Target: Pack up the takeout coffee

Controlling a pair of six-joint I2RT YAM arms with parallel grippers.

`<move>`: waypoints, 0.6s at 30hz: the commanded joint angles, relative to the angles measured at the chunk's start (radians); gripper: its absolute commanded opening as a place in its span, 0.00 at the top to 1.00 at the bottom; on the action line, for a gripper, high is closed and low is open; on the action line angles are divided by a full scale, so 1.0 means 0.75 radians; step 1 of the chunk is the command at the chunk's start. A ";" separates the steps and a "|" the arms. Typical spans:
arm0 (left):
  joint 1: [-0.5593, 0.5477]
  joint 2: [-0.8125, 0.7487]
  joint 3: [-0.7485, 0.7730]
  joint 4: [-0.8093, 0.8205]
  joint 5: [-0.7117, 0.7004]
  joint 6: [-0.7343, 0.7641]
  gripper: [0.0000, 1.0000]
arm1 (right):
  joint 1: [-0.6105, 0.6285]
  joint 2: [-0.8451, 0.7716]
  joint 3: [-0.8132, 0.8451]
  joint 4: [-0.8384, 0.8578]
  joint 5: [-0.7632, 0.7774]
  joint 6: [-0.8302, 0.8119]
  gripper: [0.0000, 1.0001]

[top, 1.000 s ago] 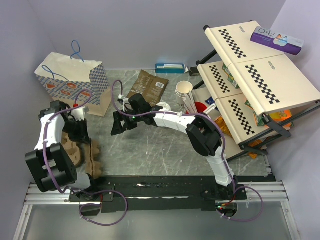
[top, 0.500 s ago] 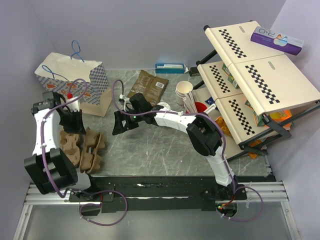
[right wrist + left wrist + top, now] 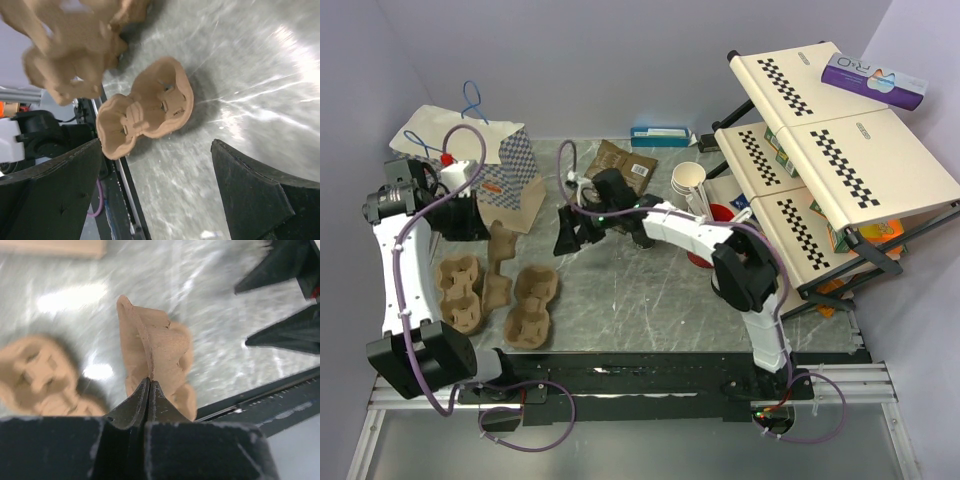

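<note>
Left claw [image 3: 150,386] clenched on a cardboard carrier [image 3: 160,345]; right claw [image 3: 575,238] hung released, empty; no lidded coffee showed; packing looked barely begun, everything left.

A brown moulded-pulp cup carrier [image 3: 460,292] lies flat on the grey marbled desk [image 3: 650,290]. A second pulp carrier [image 3: 533,305] lies to its right, and a third pulp carrier [image 3: 502,265] is tipped on edge between them. Behind them stands a blue-patterned paper bag [image 3: 470,150], and a brown foil pouch [image 3: 618,170] lies farther right.
</note>
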 commanded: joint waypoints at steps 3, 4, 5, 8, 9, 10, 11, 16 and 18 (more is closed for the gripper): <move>-0.199 -0.029 0.114 0.002 0.219 -0.078 0.99 | -0.185 -0.381 0.031 -0.127 -0.019 -0.182 0.04; -0.248 -0.025 0.110 0.012 0.234 -0.117 0.99 | -0.206 -0.410 0.027 -0.152 -0.021 -0.223 0.04; -0.271 -0.017 0.085 0.024 0.240 -0.131 0.99 | -0.224 -0.438 0.023 -0.172 -0.015 -0.245 0.04; -0.373 0.005 0.036 0.080 0.273 -0.193 0.99 | -0.272 -0.553 0.007 -0.256 0.015 -0.342 0.04; -0.398 0.012 0.026 0.120 0.309 -0.223 0.99 | -0.276 -0.600 0.005 -0.270 0.026 -0.362 0.03; -0.447 0.020 0.014 0.135 0.332 -0.268 0.99 | -0.284 -0.622 -0.001 -0.297 0.050 -0.403 0.03; -0.459 0.040 -0.001 0.149 0.340 -0.291 0.99 | -0.286 -0.639 -0.004 -0.311 0.064 -0.419 0.02; -0.629 0.104 -0.042 0.298 0.238 -0.479 0.99 | -0.286 -0.729 -0.071 -0.340 0.142 -0.467 0.01; -0.648 0.142 -0.066 0.325 0.171 -0.546 0.99 | -0.284 -0.745 -0.087 -0.348 0.171 -0.469 0.01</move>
